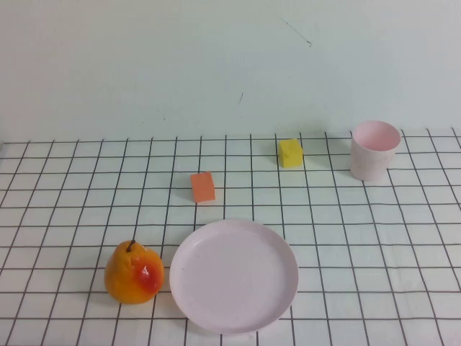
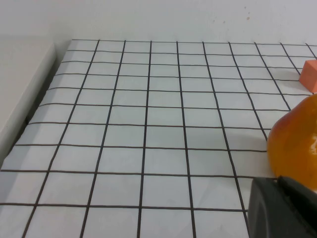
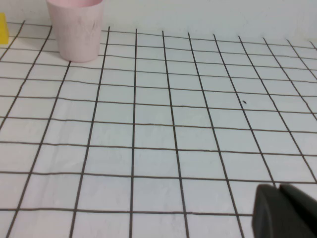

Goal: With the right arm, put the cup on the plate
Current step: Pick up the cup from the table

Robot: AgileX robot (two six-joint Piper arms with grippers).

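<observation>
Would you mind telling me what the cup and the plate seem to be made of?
The cup looks like matte pale pink plastic: opaque, thin-walled, faintly speckled, without glassy highlights. The plate seems the same plastic, with an even, dull sheen and a thin raised rim. Ceramic cannot be ruled out. The right gripper, shut, sits low over the table, away from the cup; the left gripper is beside the pear.

Lab/test bench: grid-lined white tabletop [image 1: 360, 238], plain pale wall [image 1: 144, 65], toy pear [image 1: 133, 274] & foam blocks as props.

High overview; two low tabletop wrist views
</observation>
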